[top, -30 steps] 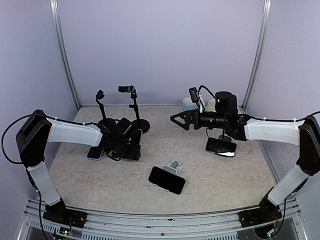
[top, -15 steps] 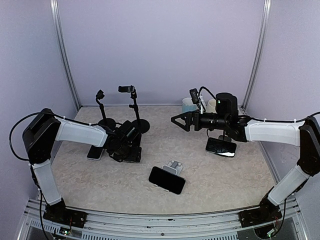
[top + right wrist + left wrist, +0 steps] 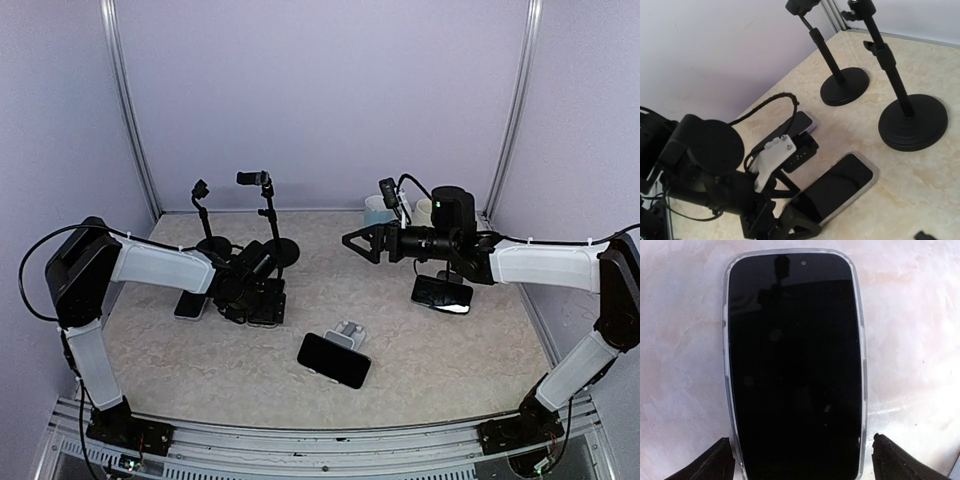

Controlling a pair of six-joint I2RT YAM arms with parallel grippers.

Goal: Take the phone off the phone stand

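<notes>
A black phone in a clear case (image 3: 795,365) lies flat on the marble table, seen from just above in the left wrist view. My left gripper (image 3: 800,456) is open, with a fingertip (image 3: 715,462) off each long side of the phone and a gap to both. From above, that phone (image 3: 268,306) lies at my left gripper (image 3: 258,296); the right wrist view shows the phone (image 3: 840,185) too. At the centre another dark phone (image 3: 335,360) leans on a small pale phone stand (image 3: 349,330). My right gripper (image 3: 352,240) hangs open in the air, holding nothing.
Two black pole stands with round bases (image 3: 278,246) (image 3: 212,243) rise at the back left, their clamps holding nothing. One more phone (image 3: 188,306) lies left of my left gripper and another (image 3: 442,293) under my right arm. Pale cups (image 3: 380,208) sit at the back.
My left gripper's fingers have spread away from the phone's sides, leaving it flat on the table. The left arm shifted slightly a second ago. The right arm has held still.
</notes>
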